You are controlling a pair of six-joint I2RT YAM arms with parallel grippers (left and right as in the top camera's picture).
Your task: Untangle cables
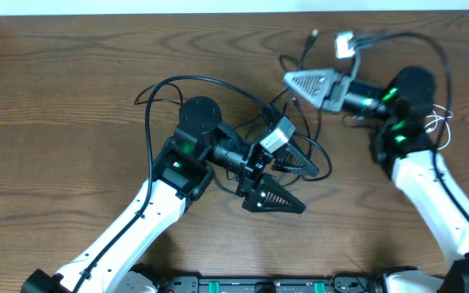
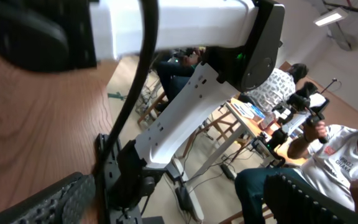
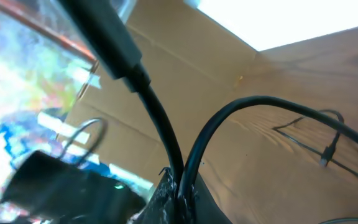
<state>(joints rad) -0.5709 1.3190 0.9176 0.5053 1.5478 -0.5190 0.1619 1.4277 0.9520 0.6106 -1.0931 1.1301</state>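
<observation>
Wrist-view only: cables (image 3: 166, 143) in right tool (image 3: 178, 190)

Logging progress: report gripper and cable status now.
Left gripper open, nothing held. Right gripper shut on black cables. Cable loop curls round left arm.

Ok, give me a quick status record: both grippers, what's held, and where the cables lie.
left gripper: open, holding nothing, high over the middle of the table
right gripper: shut on black cables, two strands running out from its tips
black cables, layout: one wide loop behind the left arm, strands crossing between the two grippers
white cable: loosely coiled on the table, beside the right arm; the rest is hard to trace
tangle: not undone
</observation>
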